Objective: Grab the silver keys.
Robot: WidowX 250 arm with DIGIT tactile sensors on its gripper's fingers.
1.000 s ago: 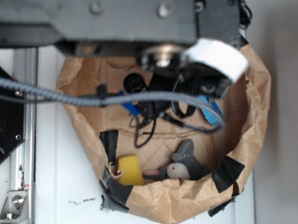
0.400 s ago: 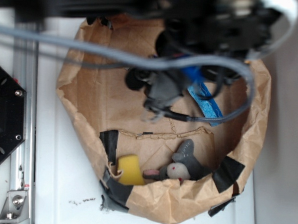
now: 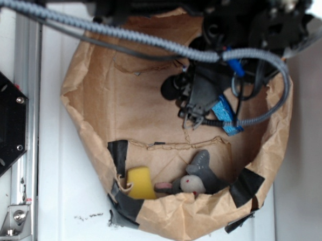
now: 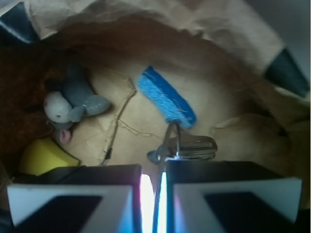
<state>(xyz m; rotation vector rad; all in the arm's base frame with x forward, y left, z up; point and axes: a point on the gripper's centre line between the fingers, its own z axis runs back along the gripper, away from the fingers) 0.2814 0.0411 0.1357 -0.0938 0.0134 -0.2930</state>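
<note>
Since the earlier frame the arm and gripper (image 3: pixel 196 109) have shifted right and down inside the paper bag (image 3: pixel 95 144), now sitting over the blue sponge (image 3: pixel 224 114) near the bag's right wall; the grey cable (image 3: pixel 127 35) has swung up across the top. Wrist view: the two gripper pads (image 4: pixel 73 194) are pressed nearly together, only a thin bright slit between them, and the ring of the silver keys (image 4: pixel 187 145) runs down into that slit, so the jaws look clamped on the keys. Keys hang just ahead of the pads, touching or just below the near end of the sponge, blades splayed to the right. Grey toy mouse (image 4: pixel 70 104) lies at the left of the bag floor, yellow sponge (image 4: pixel 41 155) just beside it toward the corner. Black tape patches (image 3: pixel 119 150) on the bag rim. White table (image 3: pixel 65 202) under the bag, metal rail (image 3: pixel 24 146) at left.
</note>
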